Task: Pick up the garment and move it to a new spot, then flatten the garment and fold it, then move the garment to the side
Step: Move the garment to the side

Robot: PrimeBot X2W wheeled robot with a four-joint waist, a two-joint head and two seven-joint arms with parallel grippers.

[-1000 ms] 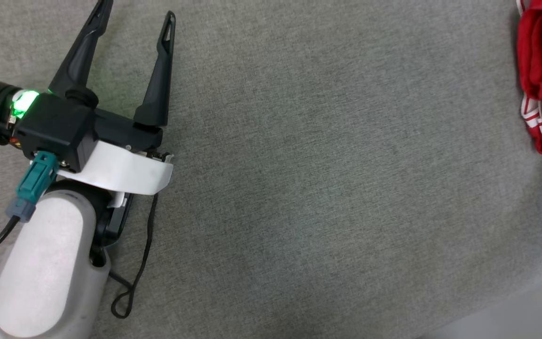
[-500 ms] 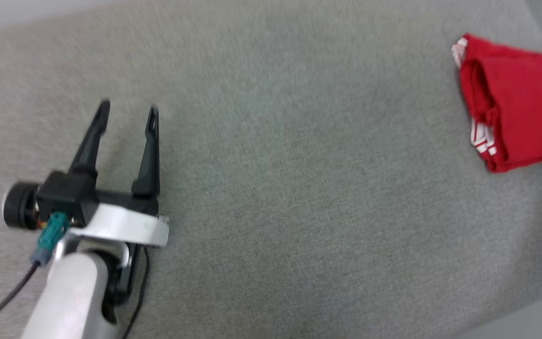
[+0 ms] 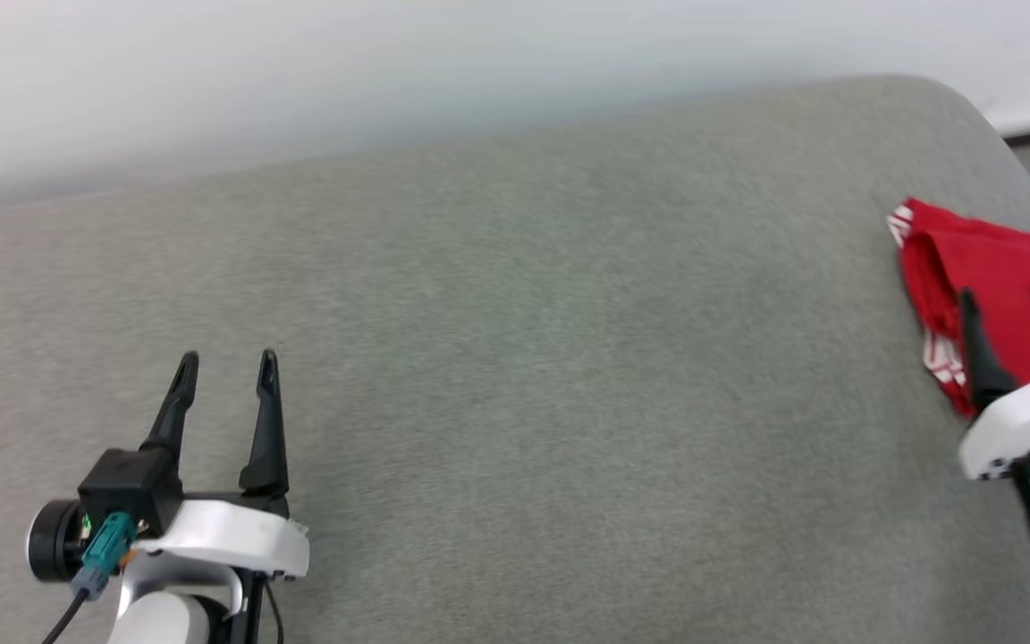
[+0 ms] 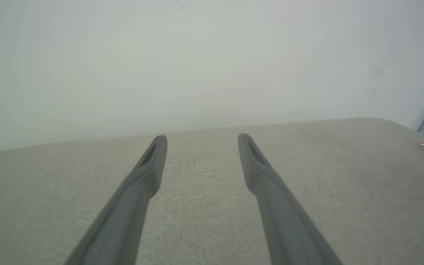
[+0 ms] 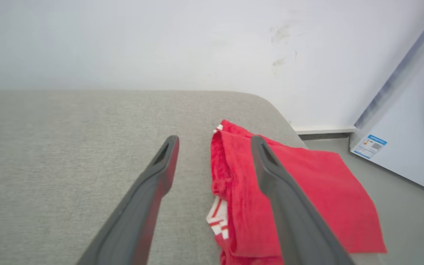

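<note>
Item: garment (image 3: 993, 255), red folded bundle, laid at the far right edge of the grey surface (image 3: 515, 376). Right gripper (image 3: 1003, 292): spread wide, empty, held well above the surface. Left gripper (image 3: 227, 365): spread wide, empty, near left, well apart. Hazard: the garment may be dragged off the edge if snagged. In the right wrist view its overhang toward the floor (image 5: 410, 221) is shown; in the head view this is cropped.

garment (image 5: 326, 184): red, red-white striped trim | surface (image 3: 515, 358): grey | wall (image 5: 123, 36): white
</note>
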